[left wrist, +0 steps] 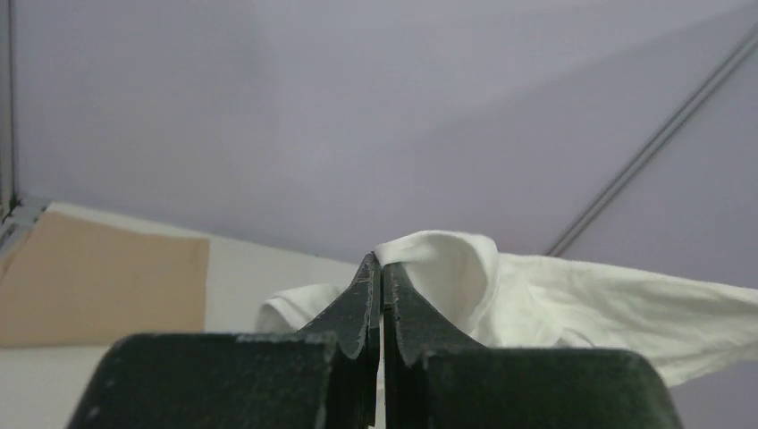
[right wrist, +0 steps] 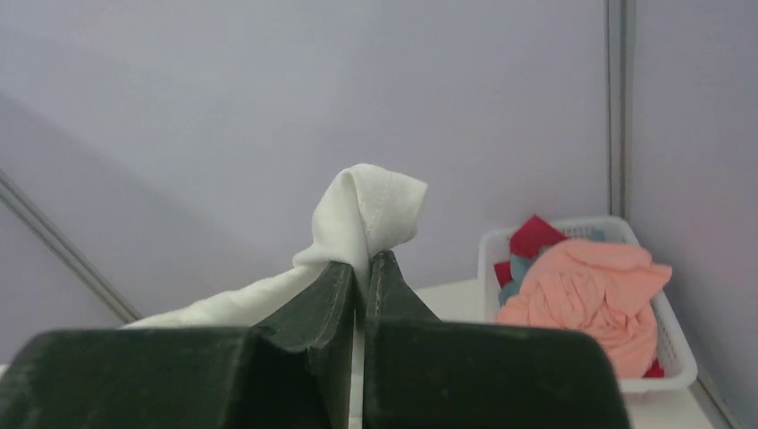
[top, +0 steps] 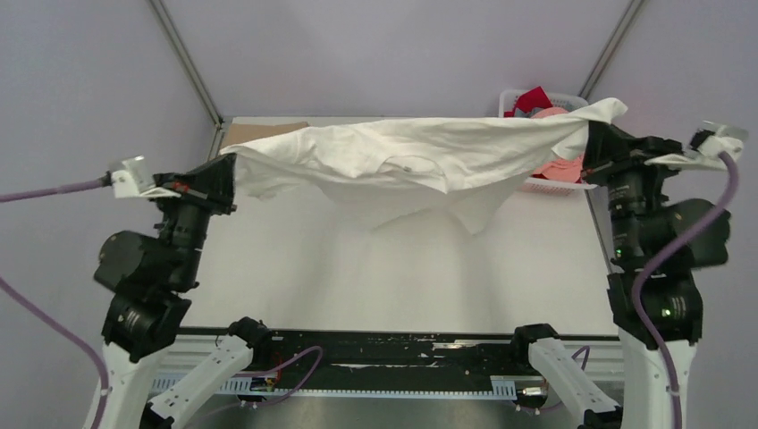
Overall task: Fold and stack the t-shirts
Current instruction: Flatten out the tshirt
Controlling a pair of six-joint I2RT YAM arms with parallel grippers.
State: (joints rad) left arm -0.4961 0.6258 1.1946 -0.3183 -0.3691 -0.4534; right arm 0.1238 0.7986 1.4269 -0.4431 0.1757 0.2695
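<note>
Grey walls ring my white desk. Above the desk I hold the white shirt stretched, left hand and right hand each clamped on an end. The basket sits at the desk's far-right corner, a tan shirt far-left.

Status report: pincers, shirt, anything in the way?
Both shut on white t-shirt: left pincer, right pincer. Shirt stretched between them, sagging over table. Loaded basket just behind right end.

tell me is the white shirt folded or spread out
Spread, not folded: the white t-shirt hangs stretched between the left gripper and right gripper.
</note>
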